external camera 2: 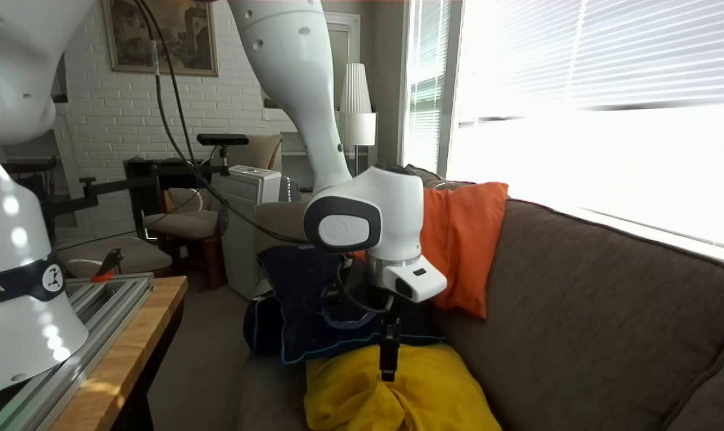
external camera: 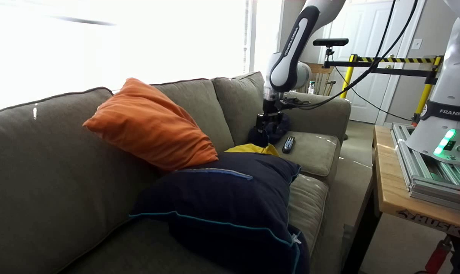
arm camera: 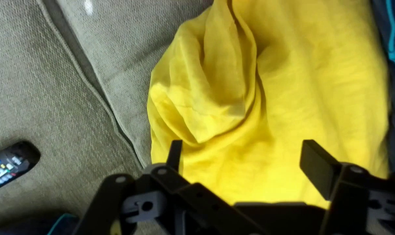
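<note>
In an exterior view, the pincer [external camera: 267,128] is noted above the sofa [external camera: 315,152]. In an exterior view, yellow fabric [external camera 2: 442,389] is found on it. In the wrist view, fingers [arm camera: 316,164] are spread, nothing gripped; release is judged complete, withdrawal outstanding.

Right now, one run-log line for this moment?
gripper: open, nothing held | under it: yellow cloth, crumpled, contact unclear | remote: on couch | navy pillow: beside yellow cloth | orange pillow: leaning on backrest

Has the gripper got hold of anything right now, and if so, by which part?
Nothing is held: in the wrist view the gripper stands open, and the yellow fabric lies beyond it, not pinched.
</note>
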Controlling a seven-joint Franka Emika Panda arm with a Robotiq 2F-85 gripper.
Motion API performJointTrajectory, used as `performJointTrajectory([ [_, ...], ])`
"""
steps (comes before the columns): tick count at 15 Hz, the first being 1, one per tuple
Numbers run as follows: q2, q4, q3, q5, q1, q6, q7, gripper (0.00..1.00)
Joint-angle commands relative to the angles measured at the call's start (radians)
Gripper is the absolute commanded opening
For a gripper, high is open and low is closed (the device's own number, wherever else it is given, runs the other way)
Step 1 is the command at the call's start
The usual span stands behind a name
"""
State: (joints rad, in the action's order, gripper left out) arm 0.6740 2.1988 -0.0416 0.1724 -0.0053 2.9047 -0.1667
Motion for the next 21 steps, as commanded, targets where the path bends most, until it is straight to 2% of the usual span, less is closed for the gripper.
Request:
performJointTrajectory([
  [1,0.112,-0.024,0.007,-0.01,0.019,0.045,-0.01,1.0],
  [3,0.169,-0.04,0.004,-0.011,0.024,0.093,-0.004,1.0],
  [8,0.32,-0.095,0.055,-0.002,-0.02,0.397,0.007,1.0],
  [12,0.431,-0.167,0.08,-0.003,-0.025,0.491,-0.005,1.0],
  [13,0.453,-0.182,0.086,-0.004,-0.029,0.492,-0.005,0.75],
  [14,0.469,-0.197,0.076,0.001,-0.02,0.491,-0.007,0.74],
  [15,0.477,-0.211,0.073,0.016,-0.018,0.475,-0.02,0.68],
  [17,0.466,-0.232,0.07,0.076,-0.031,0.472,-0.083,0.52],
  [21,0.4,-0.247,0.084,0.135,-0.097,0.389,-0.153,0.25],
])
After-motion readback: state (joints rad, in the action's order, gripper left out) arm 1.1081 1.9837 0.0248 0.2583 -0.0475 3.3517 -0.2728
